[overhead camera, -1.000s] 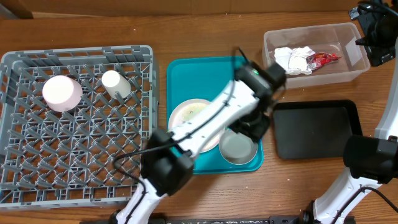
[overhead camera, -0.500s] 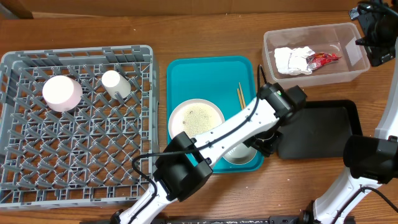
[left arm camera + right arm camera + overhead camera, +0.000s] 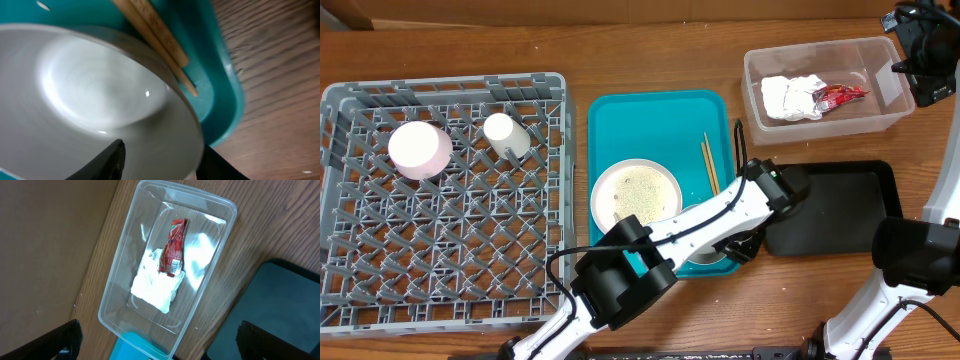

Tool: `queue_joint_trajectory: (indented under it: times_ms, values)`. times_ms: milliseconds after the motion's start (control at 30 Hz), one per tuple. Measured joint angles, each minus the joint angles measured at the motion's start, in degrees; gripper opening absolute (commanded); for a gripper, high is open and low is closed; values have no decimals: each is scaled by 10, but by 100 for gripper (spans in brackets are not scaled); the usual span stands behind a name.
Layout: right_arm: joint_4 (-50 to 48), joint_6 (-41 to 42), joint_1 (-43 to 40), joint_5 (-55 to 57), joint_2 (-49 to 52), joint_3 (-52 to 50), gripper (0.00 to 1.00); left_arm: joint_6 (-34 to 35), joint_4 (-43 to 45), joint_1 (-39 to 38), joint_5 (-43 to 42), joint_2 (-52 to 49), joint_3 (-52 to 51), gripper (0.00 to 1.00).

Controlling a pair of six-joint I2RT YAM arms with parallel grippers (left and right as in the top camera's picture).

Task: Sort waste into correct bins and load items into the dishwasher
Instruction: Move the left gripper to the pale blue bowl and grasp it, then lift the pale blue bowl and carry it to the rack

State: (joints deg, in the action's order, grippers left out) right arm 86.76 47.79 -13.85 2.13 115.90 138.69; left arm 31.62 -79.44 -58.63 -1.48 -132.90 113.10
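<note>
- Two fingers of your left gripper straddle the rim of the bowl, one inside, one outside; I cannot tell if they already pinch it, so a lift now may let it slide out
- Both chopsticks lie just beside that bowl on the teal tray; a sideways pull can knock them off
- Some rice crumbs lie on the plate; check that the bowl is clean before it goes to the dish rack
- Your right gripper hangs wide apart and empty over the clear tub, where napkin and wrapper lie; keep it away from the bowl's path
</note>
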Motion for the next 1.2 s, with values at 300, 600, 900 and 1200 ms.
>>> queue_joint_trajectory:
  times_ms: [300,600,900,1200]
  values:
    - [0,0,0,0,0,0,100,3,5,0,-12,-3,-11,18]
    - [0,0,0,0,0,0,100,-2,3,-2,-26,-3,-10,4]
    - [0,0,0,0,0,0,100,-16,-53,-2,-34,-4,66,4]
    - [0,0,0,0,0,0,100,-66,-171,37,-51,-4,243,4]
